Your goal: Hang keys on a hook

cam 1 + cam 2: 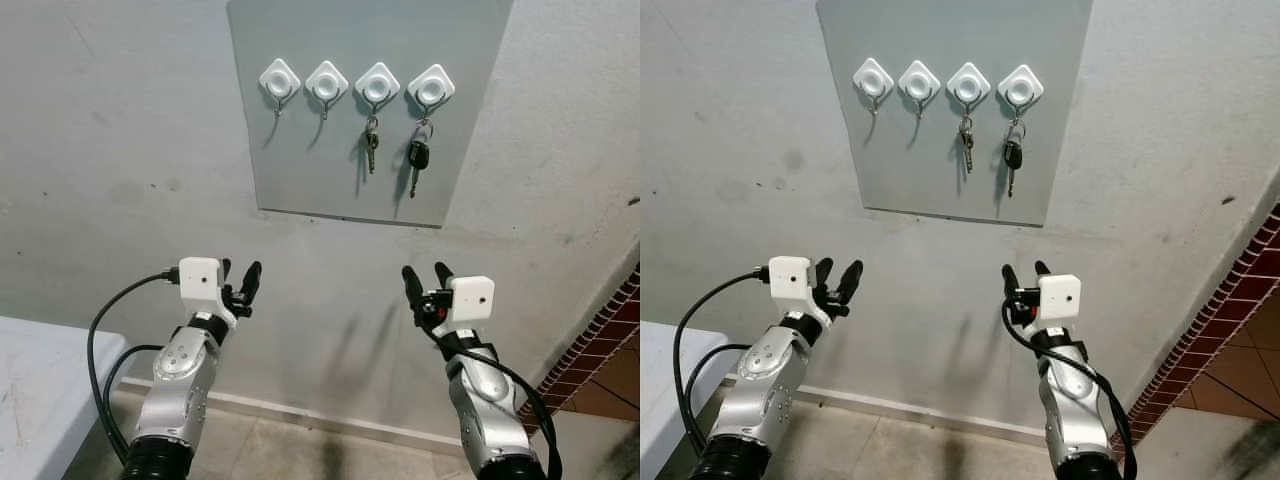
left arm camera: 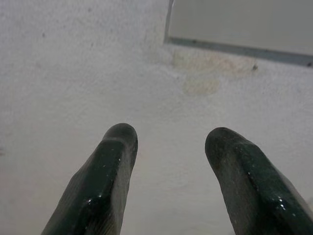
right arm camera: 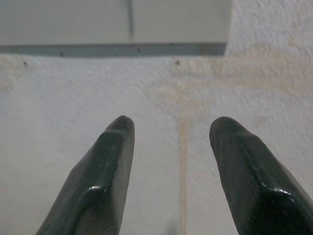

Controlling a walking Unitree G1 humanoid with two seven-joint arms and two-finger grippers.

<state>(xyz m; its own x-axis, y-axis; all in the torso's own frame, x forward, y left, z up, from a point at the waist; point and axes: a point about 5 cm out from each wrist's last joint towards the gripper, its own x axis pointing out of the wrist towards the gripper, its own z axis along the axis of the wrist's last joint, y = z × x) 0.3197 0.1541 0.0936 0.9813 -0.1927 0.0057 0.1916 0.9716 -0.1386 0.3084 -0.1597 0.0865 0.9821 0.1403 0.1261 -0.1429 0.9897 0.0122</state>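
Observation:
A grey board [image 1: 300, 170] on the wall carries a row of white hooks. The two left hooks [image 1: 280, 80] [image 1: 326, 82] are bare. A small bunch of keys [image 1: 370, 145] hangs from the third hook [image 1: 377, 85]. A black-headed key [image 1: 418, 160] hangs from the rightmost hook [image 1: 431, 88]. My left gripper [image 1: 240, 278] is raised below the board's left side, open and holding nothing. My right gripper [image 1: 425, 280] is raised below the board's right side, also open and bare. Both point at the bare wall under the board.
A white table [image 1: 40, 390] edge stands at my lower left. A brick-patterned strip [image 1: 600, 350] runs down the right. The floor [image 1: 300, 450] meets the wall at a pale skirting below my arms.

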